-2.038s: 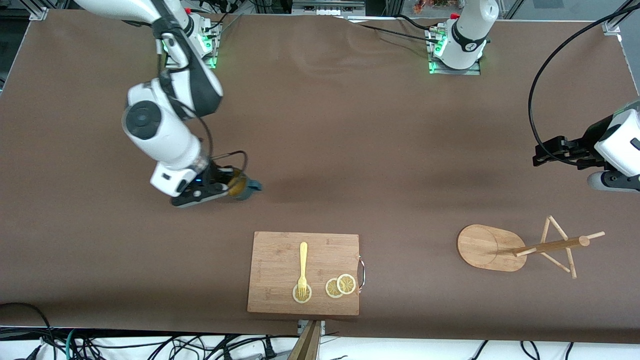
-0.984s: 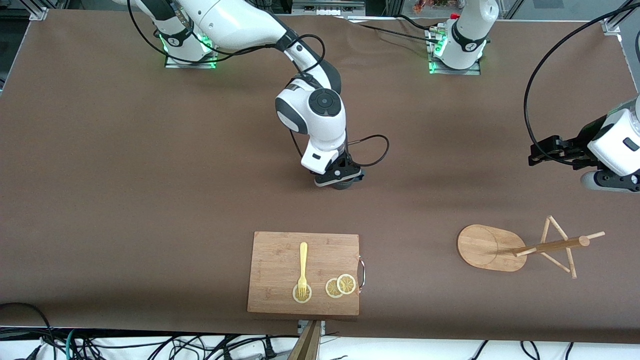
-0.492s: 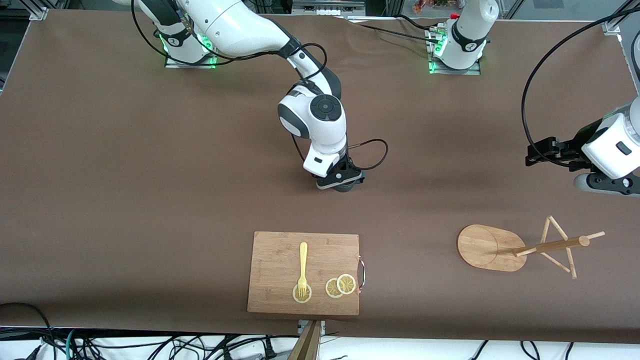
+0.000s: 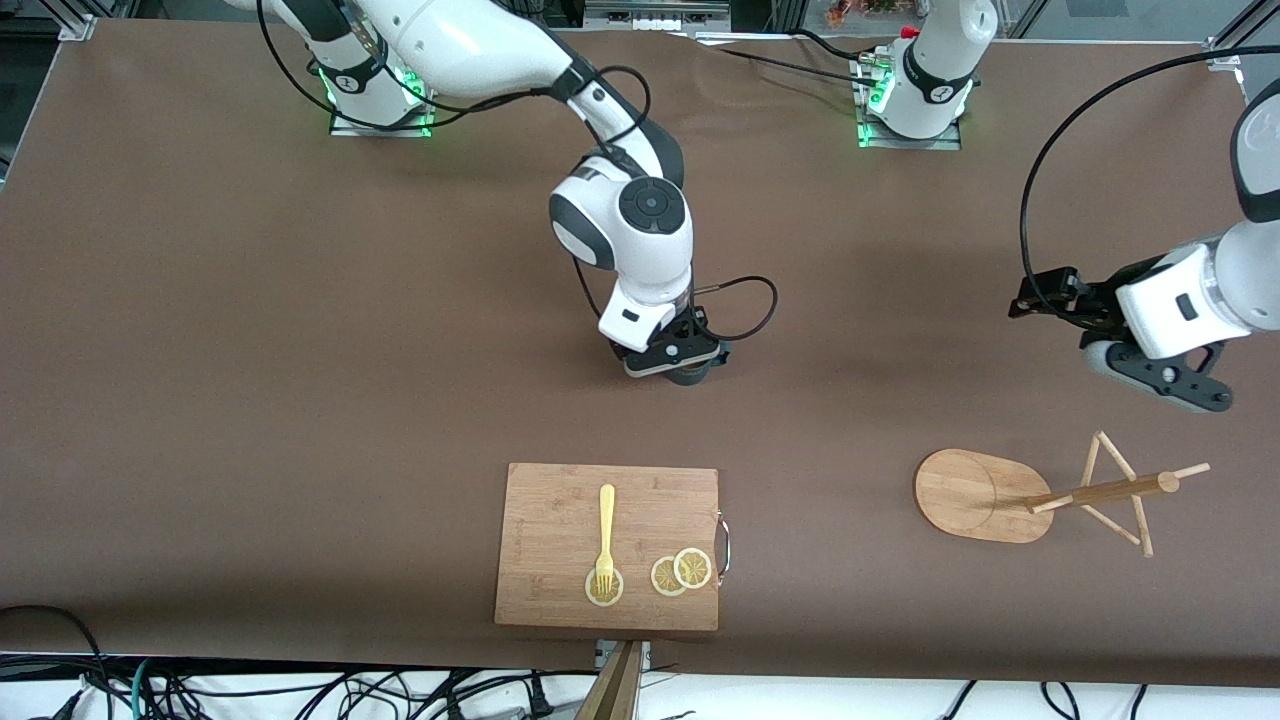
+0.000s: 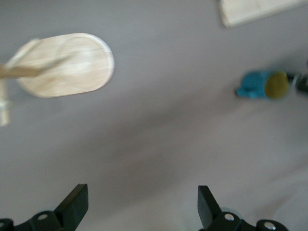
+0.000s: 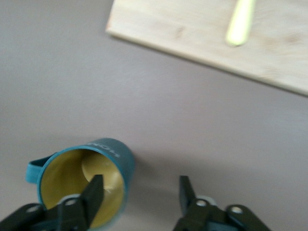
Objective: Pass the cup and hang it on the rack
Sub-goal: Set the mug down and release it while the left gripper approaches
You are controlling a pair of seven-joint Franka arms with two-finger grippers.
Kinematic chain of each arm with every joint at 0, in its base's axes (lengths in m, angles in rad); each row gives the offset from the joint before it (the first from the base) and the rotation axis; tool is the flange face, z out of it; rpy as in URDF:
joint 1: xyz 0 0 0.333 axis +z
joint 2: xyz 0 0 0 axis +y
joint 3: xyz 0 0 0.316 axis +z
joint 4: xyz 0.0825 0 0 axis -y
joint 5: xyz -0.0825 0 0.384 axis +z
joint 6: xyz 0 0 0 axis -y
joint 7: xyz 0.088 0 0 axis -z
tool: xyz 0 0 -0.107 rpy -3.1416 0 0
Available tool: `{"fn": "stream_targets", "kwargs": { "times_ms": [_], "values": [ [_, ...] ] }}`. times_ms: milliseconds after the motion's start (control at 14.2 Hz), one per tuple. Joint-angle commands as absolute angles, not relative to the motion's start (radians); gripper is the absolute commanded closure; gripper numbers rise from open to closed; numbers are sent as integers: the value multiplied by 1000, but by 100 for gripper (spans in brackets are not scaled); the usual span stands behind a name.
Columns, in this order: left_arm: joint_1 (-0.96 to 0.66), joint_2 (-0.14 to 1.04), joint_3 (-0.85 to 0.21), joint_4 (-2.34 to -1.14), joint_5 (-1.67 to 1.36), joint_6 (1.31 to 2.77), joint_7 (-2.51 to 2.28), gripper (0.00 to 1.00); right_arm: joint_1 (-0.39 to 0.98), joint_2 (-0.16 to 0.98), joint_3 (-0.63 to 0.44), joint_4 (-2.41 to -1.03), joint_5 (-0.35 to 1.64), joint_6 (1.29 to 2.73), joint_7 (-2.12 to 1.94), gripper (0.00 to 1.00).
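Now the right claw (image 4: 678, 362) is low over the middle of the brown surface (image 4: 300, 400), its fingers spread apart and holding nothing. In the right wrist view the cup (image 6: 84, 180) stands upright on the surface, teal outside and yellow inside, with one finger (image 6: 94, 192) dipping inside the rim and the other finger clear of the wall, out over bare surface. From the front camera the cup (image 4: 690, 376) barely peeks out under the wrist. It sits farther from the front camera than the cutting board (image 4: 560, 510), where a yellow fork (image 4: 605, 535) and lemon slices (image 4: 681, 573) lie.

Over at the left arm's end, the left claw (image 4: 1035, 300) hangs in the air above bare surface, fingers wide open and empty. The rack (image 4: 1040, 495) stands on its oval base, nearer to the front camera than that claw and well apart from the cup. The left wrist view catches both the rack's base (image 5: 67, 65) and the cup (image 5: 264, 85) farther off.
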State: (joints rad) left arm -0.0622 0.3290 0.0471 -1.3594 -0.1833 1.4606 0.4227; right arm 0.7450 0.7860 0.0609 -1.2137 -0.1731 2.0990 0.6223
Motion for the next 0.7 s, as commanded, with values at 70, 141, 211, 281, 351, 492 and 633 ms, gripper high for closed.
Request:
{"fn": "stream_targets", "kwargs": {
  "times_ms": [70,141,211,281,351,492,633],
  "values": [
    [-74,304,48,-1498,-222,1466,803,0,669,589,67,-1246,-183,1832,531,0],
    [-75,305,45,-1526,-250,1479,884,0,641,550,54,-1244,-181,1765,505,0],
    [-75,308,44,-1563,-305,1497,947,0,618,508,40,-1246,-181,1712,465,0],
    [-75,311,44,-1603,-358,1508,1001,0,591,471,22,-1246,-179,1660,412,0],
    [-75,316,43,-1647,-409,1525,1061,0,566,441,6,-1246,-178,1613,349,0],
    [-80,314,17,-1732,-478,1621,1196,0,529,388,-40,-1246,-176,1508,240,0],
    [-84,316,2,-1802,-546,1716,1317,0,519,348,-121,-1249,-144,1424,134,0]
  ]
}}
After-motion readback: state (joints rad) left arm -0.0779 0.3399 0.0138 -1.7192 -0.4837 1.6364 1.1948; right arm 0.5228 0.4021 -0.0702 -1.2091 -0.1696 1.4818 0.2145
